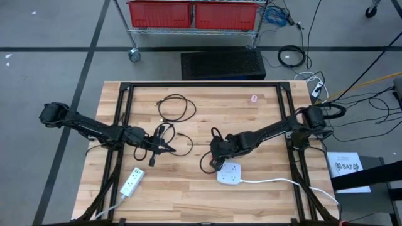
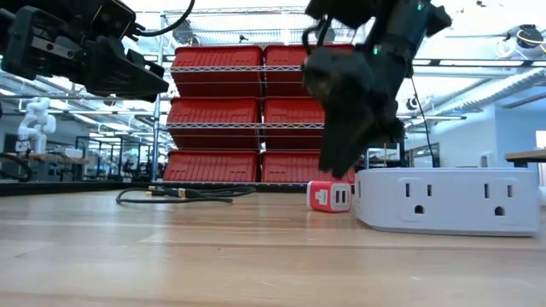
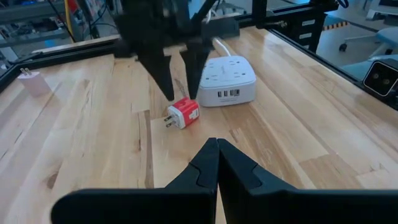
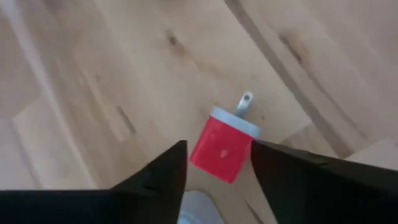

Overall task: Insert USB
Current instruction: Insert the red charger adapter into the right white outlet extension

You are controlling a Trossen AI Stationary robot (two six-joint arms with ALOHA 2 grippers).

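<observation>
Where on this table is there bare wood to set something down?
Free: the near edge between the power strip and the white outlet block, and the far right around the pink charger. Crowded: the middle, with cables, both grippers, left and right, and the red charger.

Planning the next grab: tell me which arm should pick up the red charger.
Right. The right gripper is open directly above the red charger, fingers either side of it, beside the white outlet block. The left gripper is shut and sits farther off across the table.
</observation>
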